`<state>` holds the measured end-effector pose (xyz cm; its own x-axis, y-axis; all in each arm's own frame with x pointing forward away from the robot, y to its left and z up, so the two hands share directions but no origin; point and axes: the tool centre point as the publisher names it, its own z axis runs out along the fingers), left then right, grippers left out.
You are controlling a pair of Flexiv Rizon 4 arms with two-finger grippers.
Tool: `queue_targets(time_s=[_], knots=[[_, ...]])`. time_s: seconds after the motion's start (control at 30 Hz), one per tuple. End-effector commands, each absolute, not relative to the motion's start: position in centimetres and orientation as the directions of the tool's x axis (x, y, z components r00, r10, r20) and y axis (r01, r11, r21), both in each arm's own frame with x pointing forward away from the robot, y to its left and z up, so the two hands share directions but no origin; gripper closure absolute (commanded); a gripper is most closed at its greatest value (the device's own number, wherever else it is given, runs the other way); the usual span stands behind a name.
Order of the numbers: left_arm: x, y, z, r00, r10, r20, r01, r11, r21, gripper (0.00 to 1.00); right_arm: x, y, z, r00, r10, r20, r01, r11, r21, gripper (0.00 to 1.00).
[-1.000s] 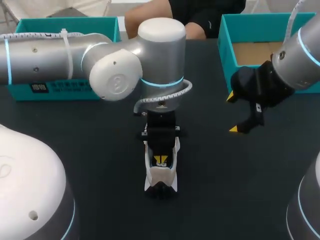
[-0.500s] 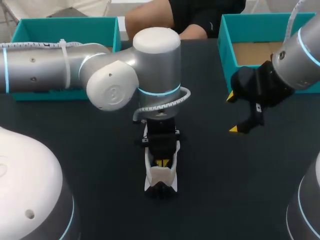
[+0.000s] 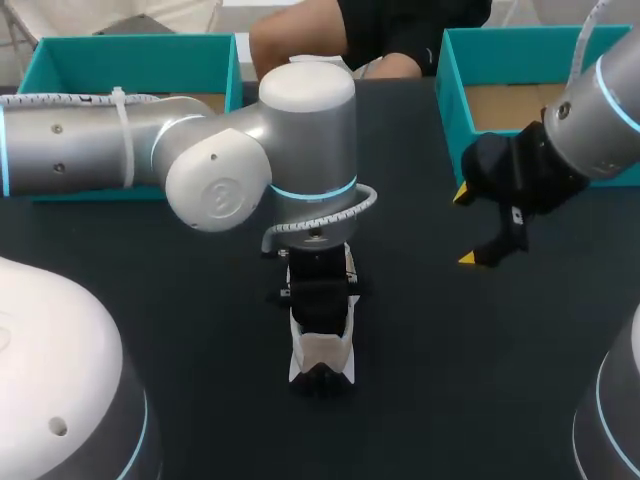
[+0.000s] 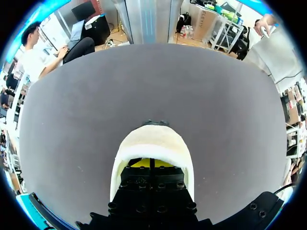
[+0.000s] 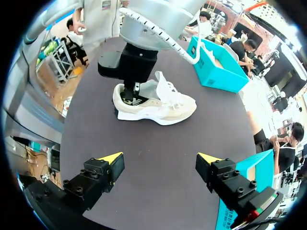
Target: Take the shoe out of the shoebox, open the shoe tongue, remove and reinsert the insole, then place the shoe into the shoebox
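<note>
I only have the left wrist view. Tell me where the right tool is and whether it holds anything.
Observer: The right tool hangs open and empty above the table, to the right of the shoe and clear of it.
Operator: Give me the shoe's lie from the right wrist view.
Observer: It stands on its sole, seen side-on, with the left tool down in the opening at its heel end.
Operator: Now tell me where a box is.
Observer: A teal box, open at the top, stands at the table's far right, behind the right tool.
</note>
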<state>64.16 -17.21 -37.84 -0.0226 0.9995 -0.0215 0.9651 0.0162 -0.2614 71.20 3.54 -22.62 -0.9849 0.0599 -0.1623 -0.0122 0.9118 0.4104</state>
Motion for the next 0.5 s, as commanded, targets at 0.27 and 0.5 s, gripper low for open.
queue_targets(time_s=[0.27,0.5], knots=[[64.1,-17.8,-39.7,-0.034,0.999,0.025,0.960,0.040,-0.277,1.00,71.2,3.6,-22.7,-0.985,0.061,-0.164,-0.012,0.912,0.410,0.00],[65.3,-16.6,-35.7,-0.032,0.999,0.040,0.982,0.039,-0.185,1.00,71.2,3.6,-22.7,-0.985,0.061,-0.164,-0.012,0.912,0.410,0.00]])
